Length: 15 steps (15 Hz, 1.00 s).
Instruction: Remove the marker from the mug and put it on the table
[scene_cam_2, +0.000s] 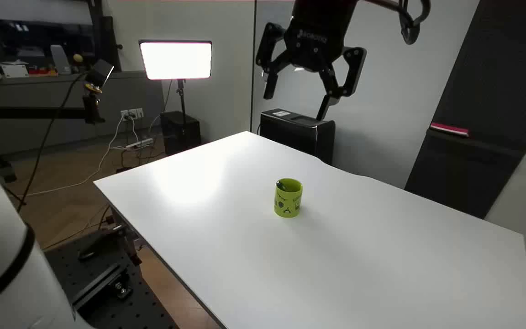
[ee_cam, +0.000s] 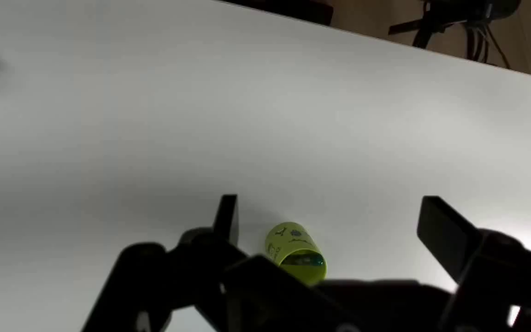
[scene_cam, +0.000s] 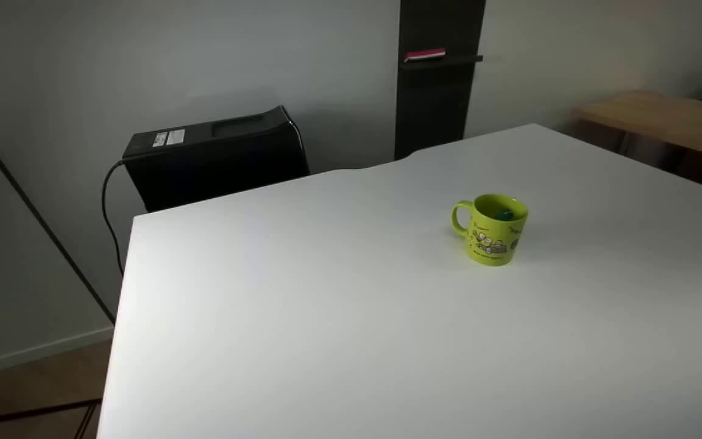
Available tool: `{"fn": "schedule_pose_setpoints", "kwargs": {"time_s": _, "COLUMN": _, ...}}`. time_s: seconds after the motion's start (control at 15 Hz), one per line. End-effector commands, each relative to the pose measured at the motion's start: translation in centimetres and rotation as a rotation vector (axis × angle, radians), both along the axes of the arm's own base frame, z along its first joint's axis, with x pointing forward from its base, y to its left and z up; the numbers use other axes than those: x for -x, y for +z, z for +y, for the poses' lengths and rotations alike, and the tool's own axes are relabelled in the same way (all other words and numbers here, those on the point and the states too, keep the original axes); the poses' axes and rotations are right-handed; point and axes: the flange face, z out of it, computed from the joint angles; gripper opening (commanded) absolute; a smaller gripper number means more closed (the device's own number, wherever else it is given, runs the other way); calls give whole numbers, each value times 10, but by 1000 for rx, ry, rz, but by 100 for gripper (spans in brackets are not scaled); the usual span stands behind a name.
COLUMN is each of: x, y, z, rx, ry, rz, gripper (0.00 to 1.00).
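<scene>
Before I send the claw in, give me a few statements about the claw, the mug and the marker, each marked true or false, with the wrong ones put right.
1. The mug rests on the table. True.
2. The mug is tipped onto its side. False: it stands upright.
3. The marker is inside the mug. True.
4. The claw is open. True.
5. The claw is touching the mug. False: it hangs above, clear of the mug.
6. The mug is red. False: it is yellow-green with dark printing.
</scene>
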Motion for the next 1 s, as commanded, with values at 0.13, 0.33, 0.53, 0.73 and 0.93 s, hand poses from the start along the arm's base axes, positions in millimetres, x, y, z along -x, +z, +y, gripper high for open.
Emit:
{"fn": "schedule_pose_setpoints", "kwargs": {"time_s": 0.13, "x": -1, "y": 1, "z": 0, "rx": 1, "ry": 0, "rz": -2, "gripper": 100}}
{"fn": "schedule_pose_setpoints", "kwargs": {"time_s": 0.33, "x": -1, "y": 1, "z": 0, "rx": 1, "ry": 0, "rz": -2, "gripper": 100}}
{"fn": "schedule_pose_setpoints", "kwargs": {"time_s": 0.53, "x": -1, "y": 1, "z": 0, "rx": 1, "ry": 0, "rz": -2, "gripper": 100}}
{"fn": "schedule_pose_setpoints", "kwargs": {"time_s": 0.73, "x": -1, "y": -2, "z": 1, "rx": 0, "ry": 17, "rz": 5, "gripper": 100}}
{"fn": "schedule_pose_setpoints", "kwargs": {"time_s": 0.93, "x": -8, "y": -32, "z": 3, "rx": 12, "ry": 45, "rz": 52, "gripper": 100}}
